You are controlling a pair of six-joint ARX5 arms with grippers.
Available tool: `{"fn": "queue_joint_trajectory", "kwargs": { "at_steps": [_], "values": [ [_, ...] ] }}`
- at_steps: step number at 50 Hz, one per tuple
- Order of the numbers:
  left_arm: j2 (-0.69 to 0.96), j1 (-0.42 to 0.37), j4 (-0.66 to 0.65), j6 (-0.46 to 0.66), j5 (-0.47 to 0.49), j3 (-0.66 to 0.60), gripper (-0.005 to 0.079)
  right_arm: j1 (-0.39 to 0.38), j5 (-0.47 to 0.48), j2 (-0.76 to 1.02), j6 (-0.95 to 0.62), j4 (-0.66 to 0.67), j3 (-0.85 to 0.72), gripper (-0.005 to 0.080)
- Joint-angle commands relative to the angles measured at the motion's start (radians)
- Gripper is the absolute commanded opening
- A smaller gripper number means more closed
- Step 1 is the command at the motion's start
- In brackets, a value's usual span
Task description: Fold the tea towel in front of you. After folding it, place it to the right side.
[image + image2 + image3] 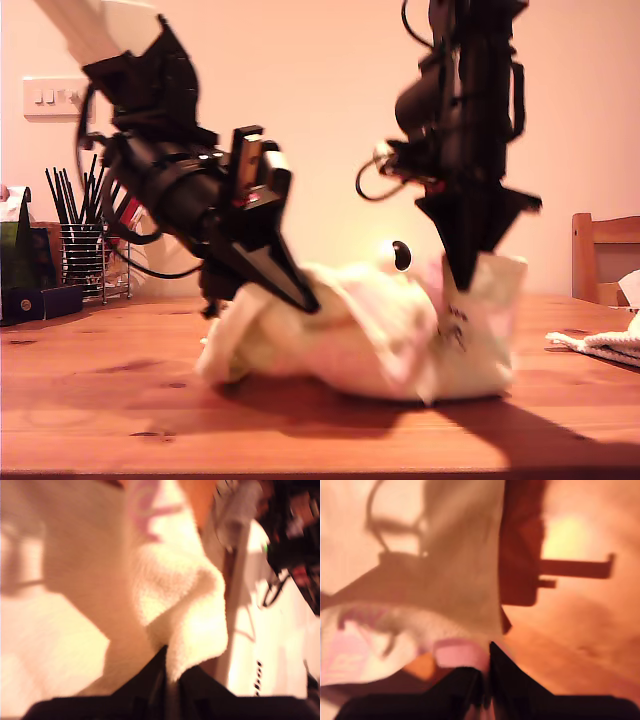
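As both pinch edges | tea towel [370, 335] bunched | table [120, 410] ahead bare

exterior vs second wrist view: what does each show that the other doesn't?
Only the exterior view: both arms over the wooden table, a wire holder of dark utensils and a wall switch at the exterior view's left, a chair back and a second white cloth at its right.

Only the second wrist view: my second hand seen close, shut on a pink-edged part of the tea towel; the view is blurred.

Both: the tea towel, bunched and lifted at two points, and the table.
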Motion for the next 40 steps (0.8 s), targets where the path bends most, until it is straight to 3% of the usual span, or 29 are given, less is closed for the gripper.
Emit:
{"fn": "queue_joint_trajectory", "kwargs": {
  "at_steps": [1, 5, 10, 29, 34, 40],
  "values": [
    [-0.013, -0.005, -0.001, 0.012, 0.004, -0.006, 0.0237, 0.011, -0.018, -0.021, -0.006, 0.000, -0.002, 0.0104],
    [-0.013, -0.007, -0.018, 0.012, 0.003, -0.006, 0.0374, 0.014, -0.031, -0.033, -0.007, 0.000, -0.002, 0.0228],
    [-0.013, -0.006, -0.058, 0.012, 0.003, -0.006, 0.0415, 0.015, -0.029, -0.060, -0.015, -0.001, -0.002, 0.0321],
    [-0.015, 0.005, -0.211, 0.022, 0.011, -0.006, 0.0413, 0.008, -0.071, -0.143, -0.051, 0.061, 0.003, 0.0334],
    [-0.015, 0.019, -0.194, 0.022, -0.022, -0.006, 0.0352, 0.008, -0.079, -0.143, -0.048, 0.171, 0.003, 0.0333],
    [-0.015, 0.048, -0.094, -0.018, -0.091, -0.006, 0.0131, 0.008, -0.079, -0.139, -0.048, 0.262, 0.003, 0.0280]
  ]
}}
